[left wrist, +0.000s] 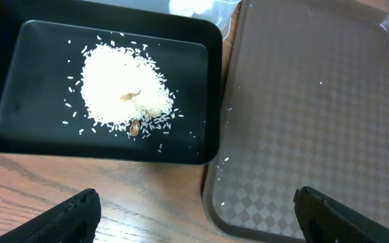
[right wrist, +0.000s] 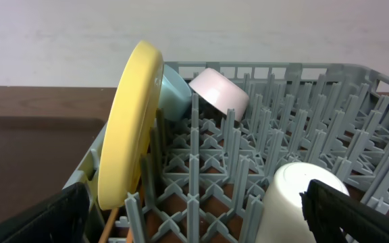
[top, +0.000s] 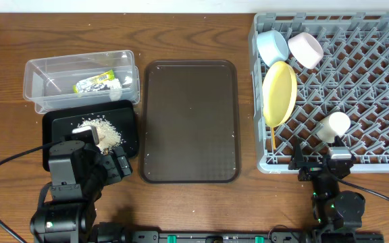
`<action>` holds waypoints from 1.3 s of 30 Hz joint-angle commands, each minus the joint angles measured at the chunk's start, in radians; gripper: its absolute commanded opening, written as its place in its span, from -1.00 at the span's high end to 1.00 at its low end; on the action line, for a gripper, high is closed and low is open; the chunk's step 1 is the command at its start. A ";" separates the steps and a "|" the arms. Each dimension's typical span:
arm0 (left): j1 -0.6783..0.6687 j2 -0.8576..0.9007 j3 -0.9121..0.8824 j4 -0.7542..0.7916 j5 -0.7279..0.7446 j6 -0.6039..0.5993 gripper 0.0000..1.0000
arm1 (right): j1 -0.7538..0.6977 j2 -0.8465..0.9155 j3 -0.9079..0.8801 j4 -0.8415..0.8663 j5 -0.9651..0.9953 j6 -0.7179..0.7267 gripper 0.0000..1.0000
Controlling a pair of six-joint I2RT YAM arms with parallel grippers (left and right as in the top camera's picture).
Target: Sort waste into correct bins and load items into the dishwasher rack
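The grey dishwasher rack (top: 356, 88) holds the yellow plate (top: 279, 93) on edge, the light blue bowl (top: 272, 46), the pale pink bowl (top: 306, 49), the pale cup (top: 334, 126) and wooden chopsticks (top: 273, 138). The clear tub (top: 46, 74) holds the green-and-yellow wrapper (top: 94, 82) and white scrap (top: 126, 81). The black tray (top: 59, 125) holds the rice (top: 105, 131), also in the left wrist view (left wrist: 123, 84). My left gripper (left wrist: 194, 219) is open and empty over the table by the tray's front edge. My right gripper (right wrist: 198, 216) is open and empty at the rack's front edge, near the plate (right wrist: 130, 121) and cup (right wrist: 296, 202).
The large brown serving tray (top: 190, 120) lies in the middle of the table, its left edge beside the black tray. The rack's upright pegs (right wrist: 248, 135) stand close in front of my right gripper.
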 commanded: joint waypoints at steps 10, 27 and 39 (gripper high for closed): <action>-0.002 0.001 -0.003 0.000 -0.007 0.006 -0.88 | -0.008 -0.007 -0.006 0.004 -0.006 -0.014 -0.99; -0.002 -0.283 -0.230 0.286 -0.068 0.014 -0.88 | -0.008 -0.007 -0.006 0.004 -0.006 -0.014 -0.98; -0.003 -0.618 -0.690 0.904 -0.065 0.015 -0.88 | -0.008 -0.007 -0.006 0.004 -0.006 -0.014 -0.99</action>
